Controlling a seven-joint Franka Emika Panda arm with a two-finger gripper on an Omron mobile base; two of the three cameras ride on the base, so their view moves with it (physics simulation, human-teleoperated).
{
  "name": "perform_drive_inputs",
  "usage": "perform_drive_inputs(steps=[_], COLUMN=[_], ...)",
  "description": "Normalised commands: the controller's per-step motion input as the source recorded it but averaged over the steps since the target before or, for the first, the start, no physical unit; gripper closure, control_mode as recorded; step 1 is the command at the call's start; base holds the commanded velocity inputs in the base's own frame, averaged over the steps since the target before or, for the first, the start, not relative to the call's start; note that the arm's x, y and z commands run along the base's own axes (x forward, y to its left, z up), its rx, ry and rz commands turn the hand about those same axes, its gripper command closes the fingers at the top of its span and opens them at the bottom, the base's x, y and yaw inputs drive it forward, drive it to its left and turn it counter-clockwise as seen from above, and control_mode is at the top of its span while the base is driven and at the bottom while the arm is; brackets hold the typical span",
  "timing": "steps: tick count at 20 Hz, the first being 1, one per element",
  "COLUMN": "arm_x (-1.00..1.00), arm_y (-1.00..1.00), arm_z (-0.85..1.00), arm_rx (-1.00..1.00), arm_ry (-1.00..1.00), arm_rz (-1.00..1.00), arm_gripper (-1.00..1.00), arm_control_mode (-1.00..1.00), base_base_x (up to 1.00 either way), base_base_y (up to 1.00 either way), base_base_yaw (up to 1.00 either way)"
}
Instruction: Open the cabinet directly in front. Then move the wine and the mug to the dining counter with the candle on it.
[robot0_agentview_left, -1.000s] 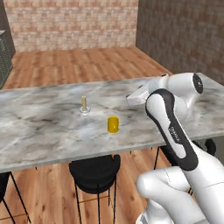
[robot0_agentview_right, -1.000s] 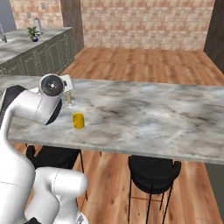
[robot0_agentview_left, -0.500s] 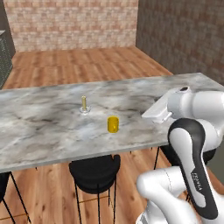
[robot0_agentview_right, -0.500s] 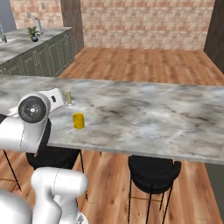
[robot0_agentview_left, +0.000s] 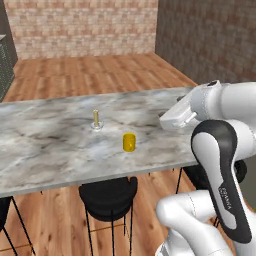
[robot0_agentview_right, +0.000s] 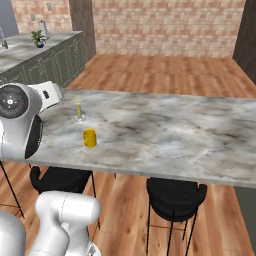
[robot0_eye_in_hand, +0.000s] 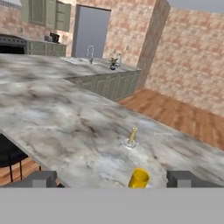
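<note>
Over the last second the white arm has shifted only a little, staying clear of the mug, while the mug and candle have stayed exactly where they were.

From the hand camera, the gripper (robot0_eye_in_hand: 111, 178) hangs well above the height of the dining counter (robot0_eye_in_hand: 52, 127), its two dark fingertips (robot0_eye_in_hand: 41, 178) spread as wide as they go, with nothing between them and nothing touching them. The yellow-orange mug (robot0_eye_in_hand: 139, 178) stands upright on the marble a little ahead, seen in the gap between the fingertips but clear of both. Beyond the mug, the pale-yellow candle (robot0_eye_in_hand: 132, 136) stands upright in its small clear holder.

In the left base view, the mug (robot0_agentview_left: 129, 142) sits near the middle of the long veined marble slab (robot0_agentview_left: 45, 145), with the candle (robot0_agentview_left: 96, 119) near it, farther from the camera and to the left. The two are apart, not touching. Round black stools (robot0_agentview_left: 108, 195) stand under the near edge.

In the right base view, the mug (robot0_agentview_right: 89, 138) is toward the left part of the slab (robot0_agentview_right: 170, 135), the candle (robot0_agentview_right: 78, 112) just behind it. Low green cabinets (robot0_agentview_right: 45, 62) with a marble worktop line the far left wall, with a small potted plant (robot0_agentview_right: 38, 38) on top.
</note>
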Motion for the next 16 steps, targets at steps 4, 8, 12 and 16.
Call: perform_drive_inputs(steps=[4, 8, 12, 16], arm_x=[0.0, -0.41, -0.22, 0.0], arm_y=[0.0, 0.0, 0.0, 0.0], arm_z=[0.0, 0.0, -0.03, 0.0], arm_rx=[0.0, 0.0, 0.0, 0.0], arm_ry=[0.0, 0.0, 0.0, 0.0], arm_rz=[0.0, 0.0, 0.0, 0.0], arm_gripper=[-1.0, -1.0, -1.0, -1.0], arm_control_mode=[-1.0, -1.0, 1.0, 1.0], base_base_x=[0.0, 0.0, -0.75, -1.0], base_base_y=[0.0, 0.0, 0.0, 0.0], base_base_yaw=[0.0, 0.0, 0.0, 0.0])
